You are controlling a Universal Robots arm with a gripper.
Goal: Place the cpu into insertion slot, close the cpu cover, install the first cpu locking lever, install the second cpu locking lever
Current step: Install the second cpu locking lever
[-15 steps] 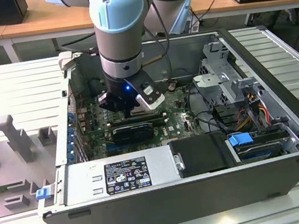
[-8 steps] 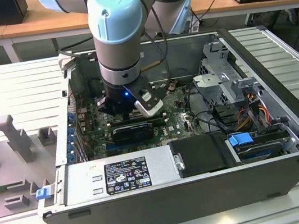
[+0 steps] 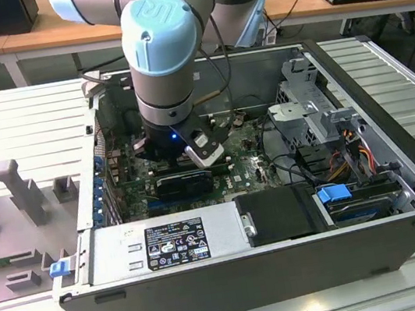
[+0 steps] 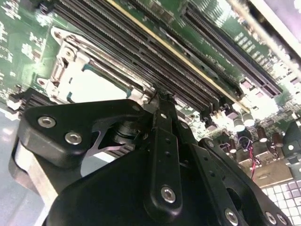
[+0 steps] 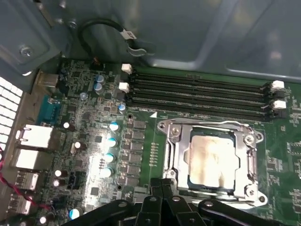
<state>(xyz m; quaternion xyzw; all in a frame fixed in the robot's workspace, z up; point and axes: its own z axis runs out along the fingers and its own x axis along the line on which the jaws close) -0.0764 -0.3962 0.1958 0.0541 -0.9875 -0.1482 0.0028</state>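
Note:
The cpu (image 5: pixel 210 159), a pale silvery square, lies in the insertion slot (image 5: pixel 250 194) on the green motherboard. The cpu cover (image 5: pixel 181 153), a silvery frame with a large window, lies flat over it, and a thin wire lever (image 5: pixel 207 124) runs along the cover's edge nearest the RAM slots. My gripper (image 5: pixel 162 183) hangs just off the socket edge opposite the RAM slots, its black fingers pressed together and holding nothing that I can see. In the second wrist view the gripper (image 4: pixel 159 95) has its tip right beside the cpu (image 4: pixel 94 87). The exterior view has the arm's wrist (image 3: pixel 177 140) reaching down into the open case.
Long black RAM slots (image 5: pixel 202 94) run beside the socket. A looped black cable (image 5: pixel 101 28) hangs on the case wall. Capacitors (image 5: pixel 113 141) and rear ports (image 5: pixel 33 136) flank the socket. A black graphics card (image 3: pixel 184 183), power supply (image 3: pixel 166 245) and drive cage (image 3: pixel 307 108) crowd the case.

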